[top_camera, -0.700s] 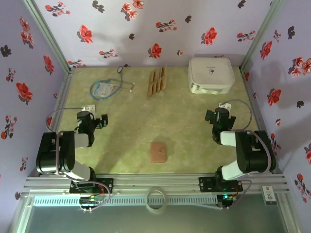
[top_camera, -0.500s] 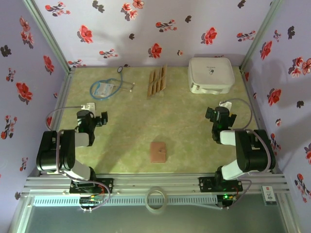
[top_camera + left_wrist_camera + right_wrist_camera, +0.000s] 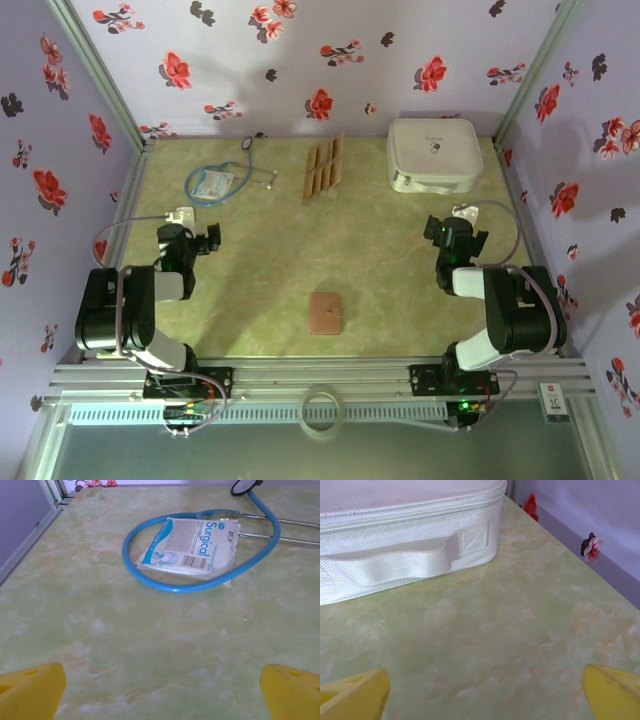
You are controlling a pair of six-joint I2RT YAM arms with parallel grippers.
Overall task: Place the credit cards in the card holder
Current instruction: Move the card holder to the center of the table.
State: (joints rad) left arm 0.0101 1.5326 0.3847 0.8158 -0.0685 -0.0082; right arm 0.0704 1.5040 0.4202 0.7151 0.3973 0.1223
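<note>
- Flower-papered walls close in a green marbled desk [image 3: 270,255].
- My left hand [image 3: 161,692] is spread wide and empty, low over the desk. Ahead of it a blue stethoscope [image 3: 175,589] loops around a surgical packet [image 3: 192,545].
- My right hand [image 3: 482,692] is spread wide too, holding nothing, and faces a white case [image 3: 395,535].
- A brown slotted rack stands at the far middle, well apart from both hands.
- The card holder [image 3: 326,313] lies flat at the near middle, between my arms and behind both hands.
</note>
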